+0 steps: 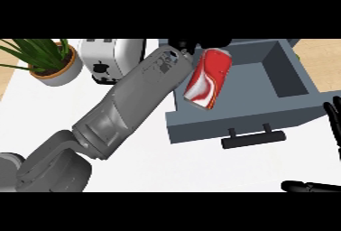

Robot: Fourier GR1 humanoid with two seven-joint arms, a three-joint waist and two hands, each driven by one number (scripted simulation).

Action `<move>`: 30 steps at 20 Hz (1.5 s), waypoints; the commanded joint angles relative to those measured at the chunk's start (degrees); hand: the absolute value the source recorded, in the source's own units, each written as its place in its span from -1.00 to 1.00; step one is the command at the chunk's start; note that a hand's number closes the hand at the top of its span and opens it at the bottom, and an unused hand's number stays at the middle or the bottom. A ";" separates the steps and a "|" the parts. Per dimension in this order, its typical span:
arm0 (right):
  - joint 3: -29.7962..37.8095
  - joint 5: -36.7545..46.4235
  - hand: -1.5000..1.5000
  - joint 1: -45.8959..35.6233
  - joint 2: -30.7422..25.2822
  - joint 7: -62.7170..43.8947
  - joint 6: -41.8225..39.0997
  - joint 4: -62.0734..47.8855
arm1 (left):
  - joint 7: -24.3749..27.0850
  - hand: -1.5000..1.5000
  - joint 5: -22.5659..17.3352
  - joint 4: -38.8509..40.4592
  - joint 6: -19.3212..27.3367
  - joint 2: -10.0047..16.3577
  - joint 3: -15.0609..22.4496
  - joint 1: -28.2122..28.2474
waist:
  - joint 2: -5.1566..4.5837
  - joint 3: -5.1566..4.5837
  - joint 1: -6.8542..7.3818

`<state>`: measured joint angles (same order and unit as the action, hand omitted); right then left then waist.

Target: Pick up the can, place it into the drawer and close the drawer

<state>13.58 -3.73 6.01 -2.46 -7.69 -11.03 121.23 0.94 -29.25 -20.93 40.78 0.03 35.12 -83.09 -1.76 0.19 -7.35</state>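
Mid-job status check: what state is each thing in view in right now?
drawer: open, pulled out toward the robot.
can: tilted, over the open drawer, held at its top end.
left hand: curled on the can, partly hidden behind the forearm.
right hand: open, resting at the view's right edge, holding nothing.
toaster: upright on the counter.
potted plant: upright beside the toaster.

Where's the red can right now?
Head view, upper middle: the can hangs tilted over the left part of the open drawer, its top end in the left hand.
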 commanded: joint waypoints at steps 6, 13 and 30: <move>0.33 -0.94 -1.00 -1.48 -0.86 -0.61 -0.40 -0.57 | 1.75 -1.00 -2.98 0.22 3.03 -0.03 1.13 1.24 | -0.18 -0.02 -0.15; -0.44 7.75 -1.00 1.17 -4.02 3.85 -1.18 5.22 | 3.95 -1.00 -5.82 -0.43 4.97 -0.03 0.02 2.33 | 0.17 -0.09 0.12; -11.69 38.11 -1.00 -6.50 -11.72 5.03 1.42 3.51 | 7.05 -1.00 -11.40 -3.00 6.81 -0.03 -0.95 -0.72 | 0.77 -0.20 4.42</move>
<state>5.77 25.56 1.36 -12.67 -1.19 -10.50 125.18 7.83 -40.39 -24.24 47.08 0.00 34.33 -82.18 -1.20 0.05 -4.16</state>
